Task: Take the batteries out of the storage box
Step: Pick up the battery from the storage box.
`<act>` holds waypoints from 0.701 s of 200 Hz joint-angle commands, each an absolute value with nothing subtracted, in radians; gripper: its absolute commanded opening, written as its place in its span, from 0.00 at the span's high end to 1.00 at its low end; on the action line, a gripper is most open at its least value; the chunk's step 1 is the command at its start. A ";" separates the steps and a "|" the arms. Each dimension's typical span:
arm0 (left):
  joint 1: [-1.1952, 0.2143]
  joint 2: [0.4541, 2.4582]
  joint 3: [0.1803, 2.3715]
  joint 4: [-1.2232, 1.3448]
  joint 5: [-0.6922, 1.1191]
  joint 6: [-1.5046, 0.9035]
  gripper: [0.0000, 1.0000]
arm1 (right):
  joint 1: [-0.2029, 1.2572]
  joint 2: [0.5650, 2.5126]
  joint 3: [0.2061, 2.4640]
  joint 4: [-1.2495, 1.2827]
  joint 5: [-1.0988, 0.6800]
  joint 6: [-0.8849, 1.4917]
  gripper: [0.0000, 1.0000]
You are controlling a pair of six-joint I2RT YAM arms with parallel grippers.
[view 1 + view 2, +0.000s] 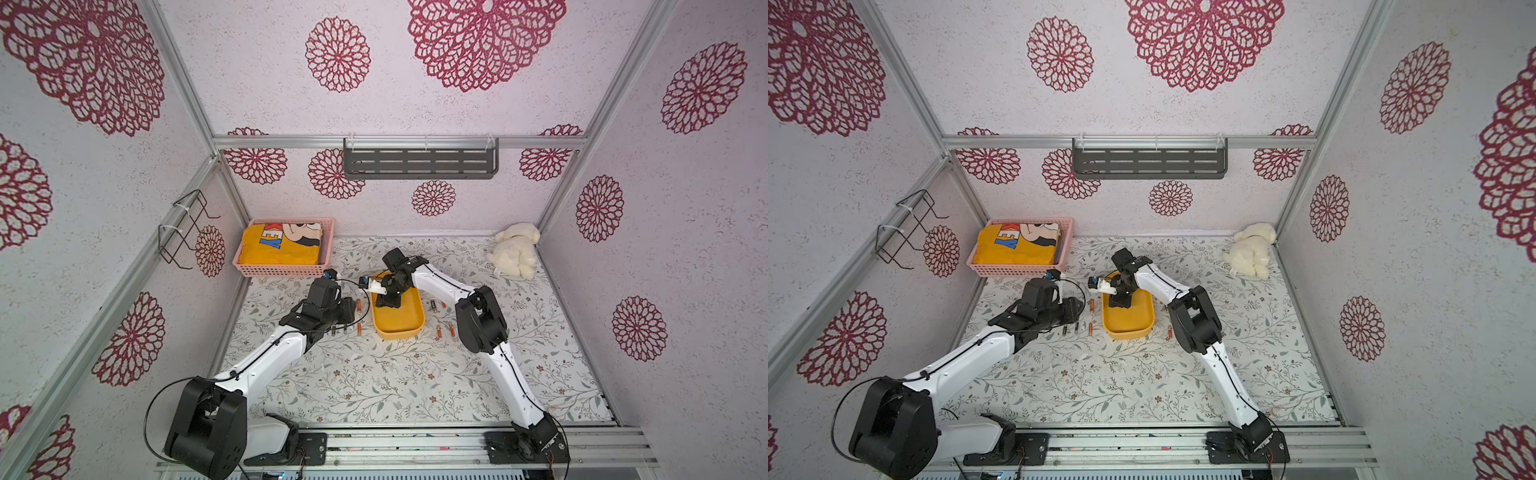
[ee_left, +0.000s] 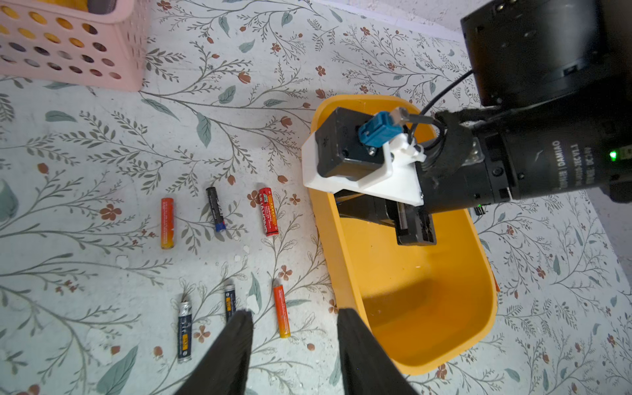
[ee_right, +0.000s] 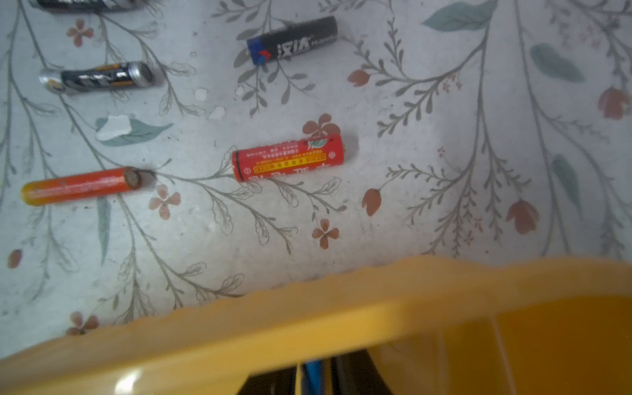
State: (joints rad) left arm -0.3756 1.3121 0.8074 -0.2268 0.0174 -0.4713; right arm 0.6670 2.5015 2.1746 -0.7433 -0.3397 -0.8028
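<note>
The yellow storage box (image 1: 399,329) (image 1: 1128,331) (image 2: 410,290) (image 3: 307,325) sits mid-table. My right gripper (image 1: 389,305) (image 1: 1119,303) (image 2: 415,234) (image 3: 316,374) reaches down inside its far end, shut on a blue battery (image 3: 313,372) that shows as a sliver between the black fingers. Several batteries lie on the table left of the box: orange (image 2: 167,222), black (image 2: 215,213), red (image 2: 268,212) (image 3: 289,157), orange (image 2: 281,311). More batteries (image 1: 438,332) lie to its right. My left gripper (image 1: 347,311) (image 2: 295,319) hovers open over the left group, holding nothing.
A pink lattice basket (image 1: 286,266) with yellow cloth stands at the back left. A white plush toy (image 1: 515,249) lies in the back right corner. A grey shelf (image 1: 419,163) hangs on the back wall, a wire rack (image 1: 187,228) on the left wall.
</note>
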 commanded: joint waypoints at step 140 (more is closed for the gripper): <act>-0.378 1.327 0.900 -0.251 -0.029 -0.483 0.57 | 0.627 2.193 1.974 -0.630 -0.342 -0.233 1.00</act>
